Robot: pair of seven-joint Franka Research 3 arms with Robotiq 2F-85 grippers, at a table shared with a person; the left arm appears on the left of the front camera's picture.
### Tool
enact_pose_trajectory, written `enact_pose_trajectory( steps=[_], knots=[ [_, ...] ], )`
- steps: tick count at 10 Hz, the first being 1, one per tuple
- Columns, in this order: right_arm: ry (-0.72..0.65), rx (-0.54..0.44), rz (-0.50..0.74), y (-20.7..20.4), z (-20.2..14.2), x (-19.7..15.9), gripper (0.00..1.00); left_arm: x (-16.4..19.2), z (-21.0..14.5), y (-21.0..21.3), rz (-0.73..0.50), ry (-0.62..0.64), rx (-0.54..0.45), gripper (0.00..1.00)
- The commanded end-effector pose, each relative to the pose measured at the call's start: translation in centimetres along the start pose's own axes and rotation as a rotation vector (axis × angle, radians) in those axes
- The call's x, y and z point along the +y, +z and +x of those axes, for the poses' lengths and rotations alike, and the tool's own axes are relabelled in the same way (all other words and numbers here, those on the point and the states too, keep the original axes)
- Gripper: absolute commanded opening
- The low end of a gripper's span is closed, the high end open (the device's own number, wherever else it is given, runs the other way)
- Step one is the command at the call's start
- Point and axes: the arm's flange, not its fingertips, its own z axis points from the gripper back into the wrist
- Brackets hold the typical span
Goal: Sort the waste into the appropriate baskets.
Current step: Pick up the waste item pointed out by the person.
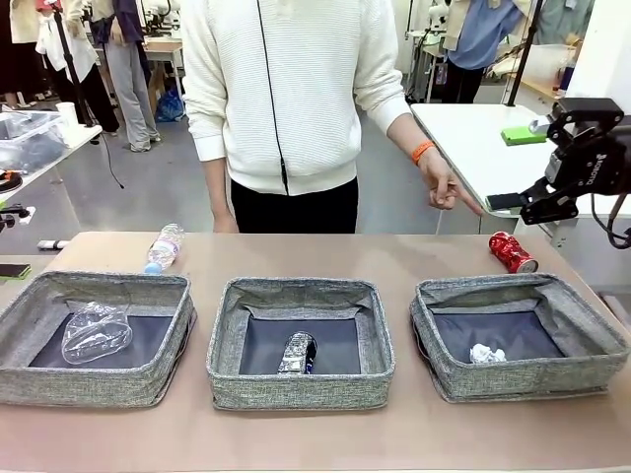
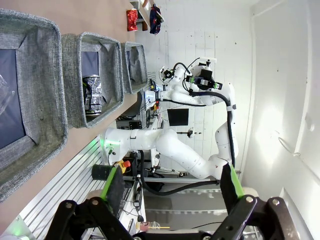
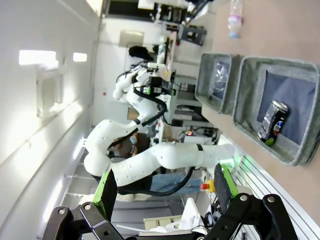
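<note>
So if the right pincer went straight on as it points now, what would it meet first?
Probably the left arm, the way to it looks free; the right pincer points sideways, beside the baskets. Depth is unclear.

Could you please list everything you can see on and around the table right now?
table: one, brown, between robot and person.
baskets: three, grey fabric, in a row: left basket, middle basket, right basket.
crushed bottle: one, clear, in the left basket.
dark can: one, blue-black, in the middle basket.
paper ball: one, white, in the right basket.
plastic bottle: one, clear, lying behind the left basket.
red can: one, red, lying behind the right basket.
person's hand: one, orange wristband, pointing down at the far right.
left tool: one, black, green pads, open, empty.
right tool: one, black, green pads, open, empty.
</note>
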Motion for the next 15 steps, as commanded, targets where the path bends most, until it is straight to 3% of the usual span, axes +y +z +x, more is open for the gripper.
enact_pose_trajectory(
  steps=[1, 2, 3, 4, 6, 7, 8, 9, 11, 12, 14, 15],
  knots=[
    [-0.007, -0.017, 0.022, -0.2, -0.1, 0.2, 1.00, -0.2, -0.2, 0.1, 0.000, -0.001, -0.001, 1.00],
    [0.000, 0.000, 0.000, 0.0, 0.0, 0.0, 1.00, -0.2, -0.2, 0.1, 0.000, -0.001, -0.001, 1.00],
    [0.228, 0.013, -0.420, -1.0, 0.1, 0.1, 1.00, -0.2, -0.2, 0.1, 0.000, -0.001, -0.001, 1.00],
    [0.319, -0.093, -0.906, -1.6, 0.4, 0.3, 1.00, -0.2, -0.2, 0.1, 0.000, -0.001, -0.001, 1.00],
    [0.569, -0.151, -1.484, -0.6, 1.4, 0.4, 1.00, -0.2, -0.2, 0.1, 0.000, -0.001, -0.001, 1.00],
    [0.635, -0.167, -1.687, 0.6, 2.2, 0.4, 1.00, -0.2, -0.2, 0.1, 0.000, -0.001, -0.001, 1.00],
    [0.610, -0.195, -1.884, 1.9, 3.0, 0.4, 1.00, -0.2, -0.2, 0.1, 0.000, -0.001, -0.001, 1.00],
    [0.481, -0.260, -2.116, 3.1, 3.4, 0.7, 1.00, -0.2, -0.2, 0.1, 0.000, -0.001, -0.001, 1.00],
    [0.352, -0.385, -2.262, 3.9, 2.5, 1.5, 1.00, -0.2, -0.2, 0.1, 0.000, -0.001, -0.001, 1.00],
    [0.582, 0.019, -1.223, 3.8, 3.6, 2.1, 1.00, -0.2, -0.2, 0.1, 0.000, -0.001, -0.001, 1.00],
    [0.582, 0.019, -1.223, 3.8, 3.6, 2.1, 1.00, -0.2, -0.2, 0.1, 0.000, -0.001, -0.001, 1.00],
    [0.623, -0.023, -1.325, 4.2, 3.5, 2.1, 1.00, -0.2, -0.2, 0.1, 0.000, -0.001, -0.001, 1.00]
  ],
)
